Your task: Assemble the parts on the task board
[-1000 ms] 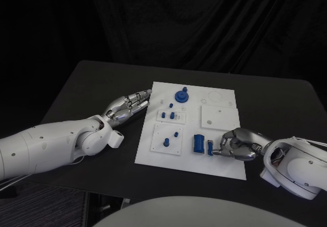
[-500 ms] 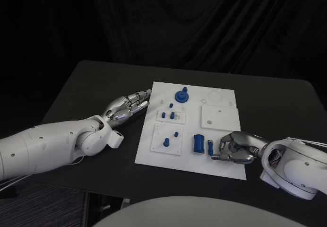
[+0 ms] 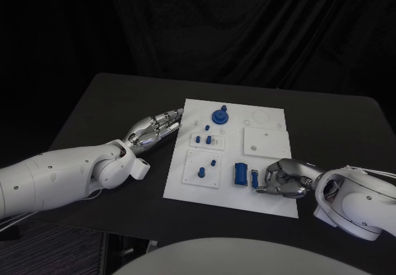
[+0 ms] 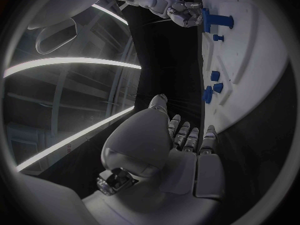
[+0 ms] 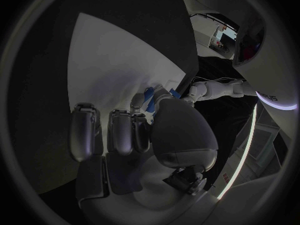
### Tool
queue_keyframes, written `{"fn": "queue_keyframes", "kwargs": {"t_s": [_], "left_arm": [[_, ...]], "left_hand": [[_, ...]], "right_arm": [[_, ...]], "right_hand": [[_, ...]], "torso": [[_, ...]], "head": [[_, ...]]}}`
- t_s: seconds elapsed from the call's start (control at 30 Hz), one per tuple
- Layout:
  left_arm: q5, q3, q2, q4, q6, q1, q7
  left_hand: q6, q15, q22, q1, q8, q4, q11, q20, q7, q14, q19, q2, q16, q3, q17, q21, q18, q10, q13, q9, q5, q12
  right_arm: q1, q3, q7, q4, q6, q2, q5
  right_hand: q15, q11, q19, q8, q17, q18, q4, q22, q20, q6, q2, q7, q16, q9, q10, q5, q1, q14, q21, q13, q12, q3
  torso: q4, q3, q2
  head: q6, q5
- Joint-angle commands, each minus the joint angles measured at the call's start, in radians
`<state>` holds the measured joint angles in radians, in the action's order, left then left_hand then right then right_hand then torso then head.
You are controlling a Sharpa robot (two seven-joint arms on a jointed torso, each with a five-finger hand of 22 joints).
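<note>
The right hand [image 3: 283,178] is curling its fingers beside a slim blue part [image 3: 254,179] near the task board's [image 3: 265,117] front edge, toward its right corner, not yet gripping it, the part's long axis running front to back. A wider blue block [image 3: 240,173] is standing just beside it, toward the board's middle. The left hand [image 3: 155,129] is resting with fingers together at the board's left edge, holding nothing, well apart from both, so the right hand is nearer.
</note>
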<state>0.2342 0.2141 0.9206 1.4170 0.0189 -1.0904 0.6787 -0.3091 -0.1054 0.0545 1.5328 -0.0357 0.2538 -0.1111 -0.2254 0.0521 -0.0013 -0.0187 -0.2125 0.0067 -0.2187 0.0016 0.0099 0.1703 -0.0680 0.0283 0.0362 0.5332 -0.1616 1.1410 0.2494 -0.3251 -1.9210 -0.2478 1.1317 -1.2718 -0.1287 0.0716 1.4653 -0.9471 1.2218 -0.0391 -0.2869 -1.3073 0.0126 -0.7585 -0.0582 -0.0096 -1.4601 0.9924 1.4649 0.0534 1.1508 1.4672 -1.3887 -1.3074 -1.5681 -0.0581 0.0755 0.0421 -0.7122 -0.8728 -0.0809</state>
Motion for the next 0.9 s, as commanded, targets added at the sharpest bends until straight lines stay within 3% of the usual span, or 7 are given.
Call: {"fn": "queue_keyframes", "kwargs": {"t_s": [0.03,0.1,0.4,0.9], "left_arm": [[0.001,-0.001,-0.002,0.001,0.011,0.002,0.016],[0.001,-0.001,-0.002,0.001,0.011,0.002,0.016],[0.001,-0.001,-0.003,-0.001,0.012,0.003,0.015],[0.001,-0.001,-0.004,-0.001,0.013,0.004,0.015]], "left_hand": [[-0.001,-0.003,0.0,0.011,-0.003,-0.007,0.004,-0.005,0.009,0.001,0.0,0.0,-0.007,-0.001,-0.002,0.004,0.01,0.0,0.001,0.001,0.004,-0.002],[-0.001,-0.003,0.0,0.011,-0.003,-0.007,0.004,-0.005,0.009,0.001,0.0,0.0,-0.007,-0.001,-0.002,0.004,0.01,0.0,0.001,0.001,0.004,-0.002],[-0.001,-0.003,0.0,0.011,-0.003,-0.007,0.004,-0.005,0.009,0.001,0.0,0.0,-0.007,-0.001,-0.002,0.004,0.01,0.0,0.001,0.001,0.004,-0.002],[-0.003,-0.003,0.0,0.012,-0.003,-0.01,0.003,-0.003,0.011,0.001,0.001,0.0,-0.007,0.0,-0.002,0.004,0.011,0.0,0.001,0.001,0.006,-0.002]], "right_arm": [[-0.003,0.0,-0.024,0.003,-0.014,-0.002,-0.009],[-0.003,0.0,-0.027,0.007,-0.014,-0.003,-0.009],[-0.003,0.0,-0.032,0.018,-0.009,-0.012,-0.009],[-0.003,0.0,-0.045,0.035,0.018,-0.03,-0.009]], "right_hand": [[-0.006,0.008,0.036,-0.004,0.0,-0.007,-0.002,-0.201,0.009,0.003,0.014,-0.004,0.005,0.001,0.106,-0.003,-0.005,0.046,0.003,-0.263,-0.003,-0.003],[-0.006,0.008,0.037,-0.007,0.0,-0.007,-0.001,-0.201,0.009,-0.002,0.034,-0.005,0.005,0.004,0.106,-0.002,-0.009,0.046,0.003,-0.263,-0.003,-0.005],[-0.007,0.01,0.036,-0.011,-0.003,-0.008,0.003,-0.201,0.009,-0.008,0.066,-0.007,0.007,0.007,0.106,0.001,0.002,0.046,0.004,-0.263,-0.003,-0.012],[-0.008,0.012,0.035,-0.01,-0.005,-0.009,0.014,-0.2,0.01,-0.007,0.094,-0.009,0.009,0.01,0.106,0.011,0.031,0.046,0.009,-0.263,-0.003,-0.025]], "torso": [[-0.0001,0.0,0.0],[0.0,0.0,0.0],[0.0004,0.0003,0.0],[0.0001,0.0003,0.0]], "head": [[0.0,-0.001],[0.0,-0.002],[0.0,-0.003],[0.0,-0.006]]}}
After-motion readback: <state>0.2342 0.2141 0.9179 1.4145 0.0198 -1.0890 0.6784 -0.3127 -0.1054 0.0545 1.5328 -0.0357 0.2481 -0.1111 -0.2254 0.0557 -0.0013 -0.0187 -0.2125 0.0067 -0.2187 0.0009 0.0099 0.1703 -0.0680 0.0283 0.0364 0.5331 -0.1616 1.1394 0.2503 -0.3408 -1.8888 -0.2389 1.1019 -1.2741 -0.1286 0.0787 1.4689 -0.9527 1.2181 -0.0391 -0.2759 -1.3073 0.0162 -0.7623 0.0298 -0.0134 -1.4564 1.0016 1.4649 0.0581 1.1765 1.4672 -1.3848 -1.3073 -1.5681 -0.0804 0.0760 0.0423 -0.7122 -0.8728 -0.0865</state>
